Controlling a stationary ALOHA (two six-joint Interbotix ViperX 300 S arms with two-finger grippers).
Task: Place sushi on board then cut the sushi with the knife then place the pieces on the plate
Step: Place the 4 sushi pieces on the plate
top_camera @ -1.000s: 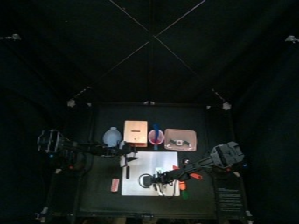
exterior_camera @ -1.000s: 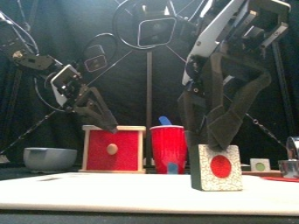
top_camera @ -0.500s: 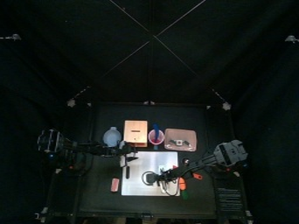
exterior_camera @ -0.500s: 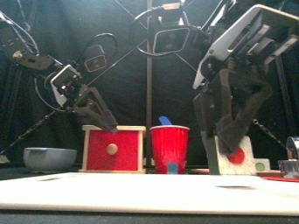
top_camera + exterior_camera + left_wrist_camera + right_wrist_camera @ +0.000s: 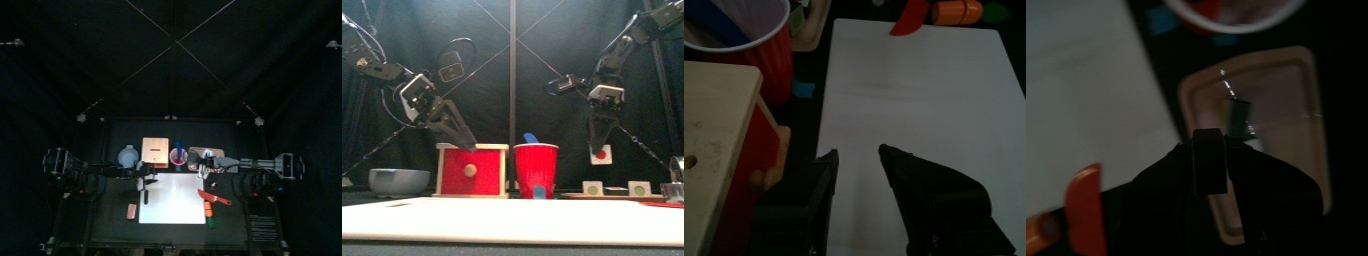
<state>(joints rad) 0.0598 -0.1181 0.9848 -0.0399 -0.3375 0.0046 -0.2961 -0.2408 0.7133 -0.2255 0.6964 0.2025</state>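
**Right arm holds a sushi piece over the tray**

- Right gripper (image 5: 597, 147): jaws pinch one sushi piece (image 5: 600, 154), white face with a red dot towards the front. The piece hangs in the air, clear of everything below.
- Right wrist view: the tray (image 5: 1287, 150) lies directly under the held piece.
- Two more pieces (image 5: 592, 186) (image 5: 639, 186) stand low at the right, side by side and apart, below the held one.
- Left gripper (image 5: 858, 165): jaws spread, holding nothing. It hangs over the board (image 5: 911, 100) at the side nearest the box (image 5: 473, 170).
- Board surface bare but for the red knife's end in the left wrist view.
- Red knife (image 5: 909, 16) lies at the board's far edge. One end is on the board, the rest off it.
- Cup (image 5: 536, 168) stands just right of the box, with the blue knife (image 5: 531, 138) in it.
- Bowl (image 5: 398, 181) sits left of the box.
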